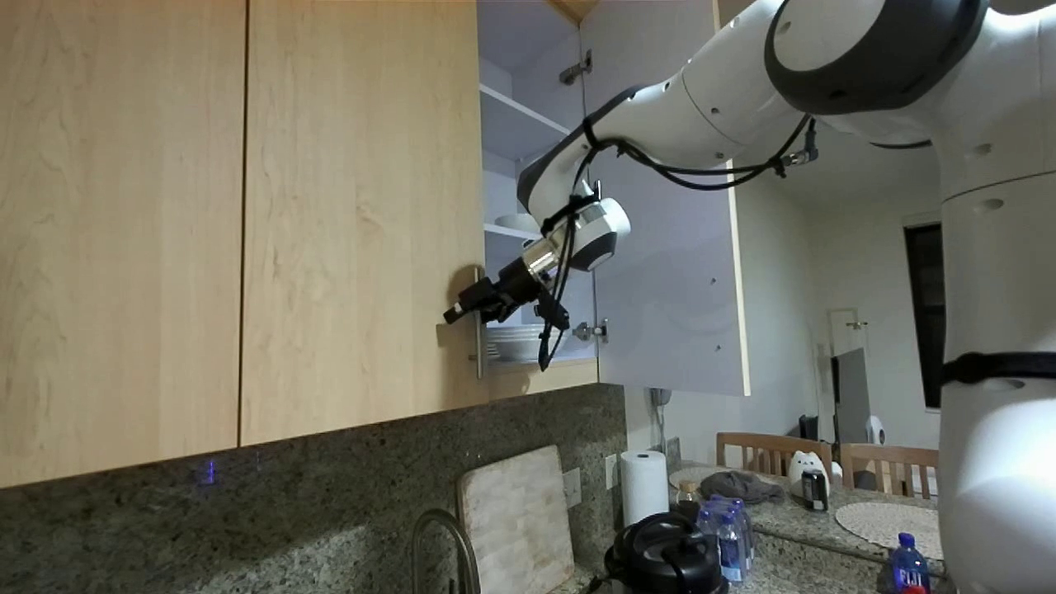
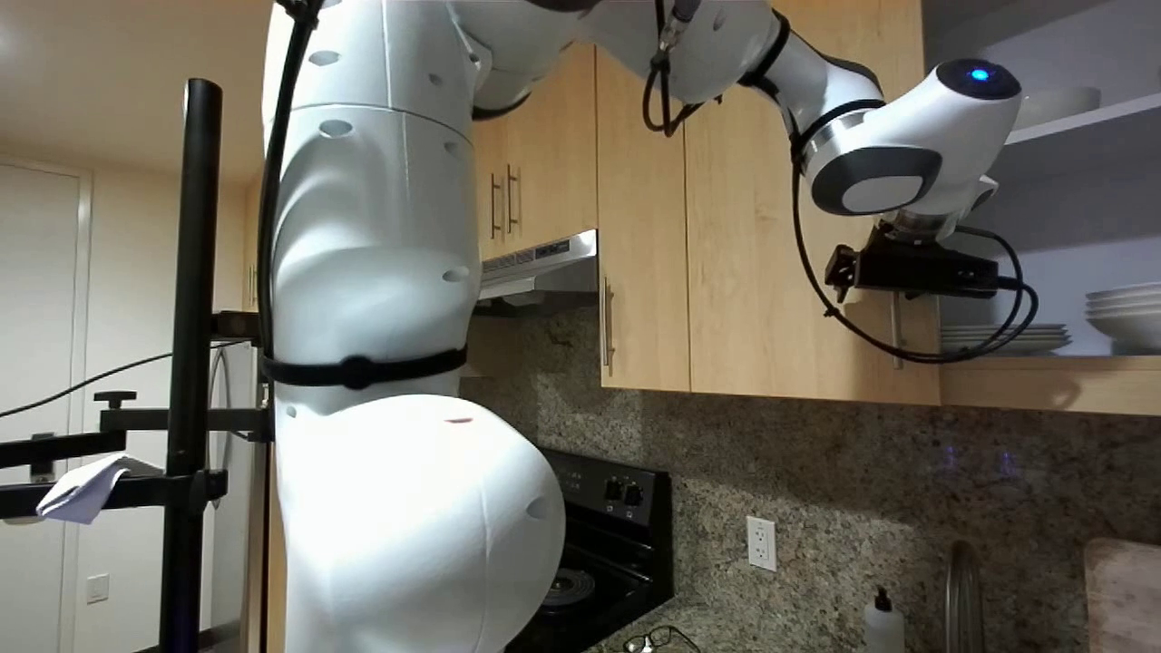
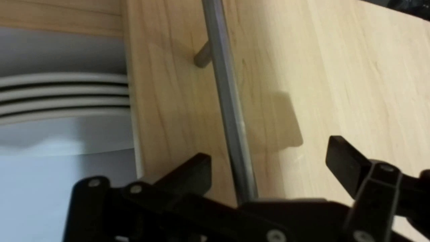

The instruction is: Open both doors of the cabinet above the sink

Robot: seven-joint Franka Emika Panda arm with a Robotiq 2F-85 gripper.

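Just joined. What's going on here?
The robot arm is working on the cabinet. One door stands open, showing dishes; the other door is shut. In the wrist view the hand is open, its fingers either side of the shut door's handle, not closed on it.

In an exterior view, a cutting bd. [image 1: 516, 520] is leaned on the backsplash [image 1: 289, 511], w/ a paper-towel roll [image 1: 644, 489] stood to its right; a can [image 1: 814, 491] is placed on the far ctr. [image 1: 788, 524]. In an exterior view, an outlet [image 2: 761, 543] is mounted right of a blk. stove [image 2: 626, 544].
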